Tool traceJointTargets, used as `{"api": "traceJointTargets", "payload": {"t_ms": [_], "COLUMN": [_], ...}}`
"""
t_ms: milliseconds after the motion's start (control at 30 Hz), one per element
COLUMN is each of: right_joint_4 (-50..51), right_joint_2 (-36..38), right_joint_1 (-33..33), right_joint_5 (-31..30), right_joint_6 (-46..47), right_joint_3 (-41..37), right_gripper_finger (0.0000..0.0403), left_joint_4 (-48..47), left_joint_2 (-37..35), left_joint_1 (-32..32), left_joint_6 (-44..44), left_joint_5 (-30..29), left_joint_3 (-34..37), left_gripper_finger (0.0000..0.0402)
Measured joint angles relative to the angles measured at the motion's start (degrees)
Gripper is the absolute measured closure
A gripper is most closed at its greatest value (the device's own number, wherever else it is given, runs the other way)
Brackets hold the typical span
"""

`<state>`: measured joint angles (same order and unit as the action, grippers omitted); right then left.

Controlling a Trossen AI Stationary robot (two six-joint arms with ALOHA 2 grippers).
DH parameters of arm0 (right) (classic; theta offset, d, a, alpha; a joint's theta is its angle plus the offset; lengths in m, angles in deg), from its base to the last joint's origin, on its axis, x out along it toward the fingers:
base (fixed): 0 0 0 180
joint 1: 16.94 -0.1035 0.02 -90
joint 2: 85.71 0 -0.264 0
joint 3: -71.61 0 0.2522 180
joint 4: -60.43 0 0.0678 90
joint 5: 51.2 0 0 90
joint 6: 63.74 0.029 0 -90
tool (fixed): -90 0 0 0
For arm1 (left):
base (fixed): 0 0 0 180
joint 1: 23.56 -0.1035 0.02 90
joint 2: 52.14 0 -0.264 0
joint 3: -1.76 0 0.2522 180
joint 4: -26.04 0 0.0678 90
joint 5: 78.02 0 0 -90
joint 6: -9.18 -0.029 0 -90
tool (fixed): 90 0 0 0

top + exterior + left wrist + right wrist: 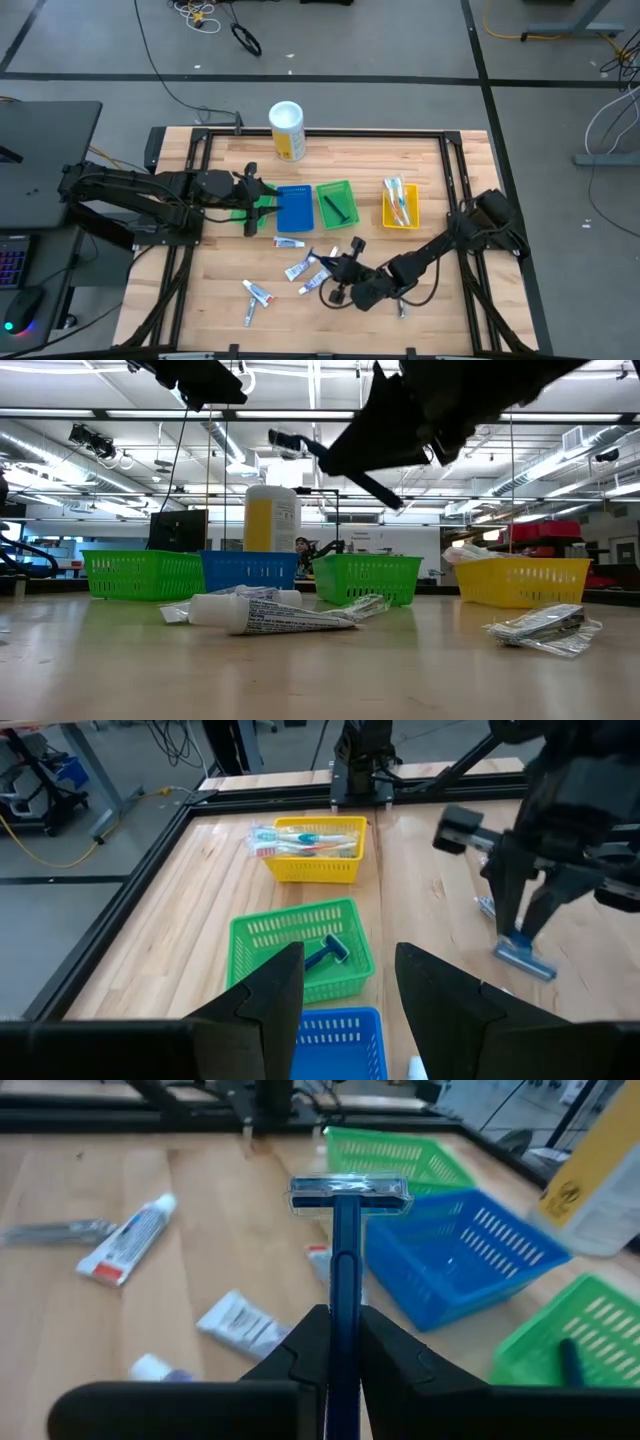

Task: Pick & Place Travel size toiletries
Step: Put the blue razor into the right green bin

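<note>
While the right end effector [335,1342] hung above the desk [450,310], its fingers were pinched narrow on the handle of a dark blue razor [343,1230], whose head stuck out ahead of the fingertips. In the high view that end effector [335,288] sat on the near side of the blue tray [294,209], over the scattered toiletries. The left wrist view showed the same razor [524,958] dangling head-down, clear of the wood.

The left end effector [345,990] waited with its fingers partly open and nothing between them, hovering just beside the blue tray on its left [250,205].

Relative to the blue tray, a green tray [336,203] stood just to the right with another razor [323,955] lying in it, and a yellow tray [400,205] farther right held toothbrushes [300,840]. Another green tray showed partly under the left arm. Behind the blue tray stood a white-and-yellow canister [287,130].

Small tubes [300,268] lay loose on the desk in front of the blue tray, with two more [255,295] farther toward the near edge.
</note>
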<state>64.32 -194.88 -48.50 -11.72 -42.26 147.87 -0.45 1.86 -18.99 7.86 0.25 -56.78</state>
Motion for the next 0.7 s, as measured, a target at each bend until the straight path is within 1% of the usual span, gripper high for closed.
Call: {"api": "traceJointTargets", "payload": {"t_ms": [100, 333, 500, 700], "right_joint_4": [0.30, 0.38, 0.40, 0.53], "right_joint_2": [1.19, 1.56, 1.56, 1.56], "right_joint_1": [0.93, 3.48, 4.39, 4.57], "right_joint_5": [0.11, 4.43, 4.67, 5.72], "right_joint_6": [-2.09, -2.91, -2.91, -2.91], "right_joint_3": [0.00, 0.00, 0.00, 0.00], "right_gripper_finger": [0.0359, 0.0359, 0.0359, 0.0359], "left_joint_4": [-0.38, -1.64, -1.95, -4.28], "left_joint_2": [0.00, 0.00, 0.00, 0.00], "left_joint_1": [-0.02, -0.02, 0.00, 0.00], "left_joint_6": [0.00, 0.02, 0.05, 2.12], "left_joint_5": [-0.01, 0.00, 0.00, 0.00], "left_joint_3": [0.00, 0.00, 0.00, 0.00], "left_gripper_finger": [0.0233, 0.0233, 0.0233, 0.0233]}}
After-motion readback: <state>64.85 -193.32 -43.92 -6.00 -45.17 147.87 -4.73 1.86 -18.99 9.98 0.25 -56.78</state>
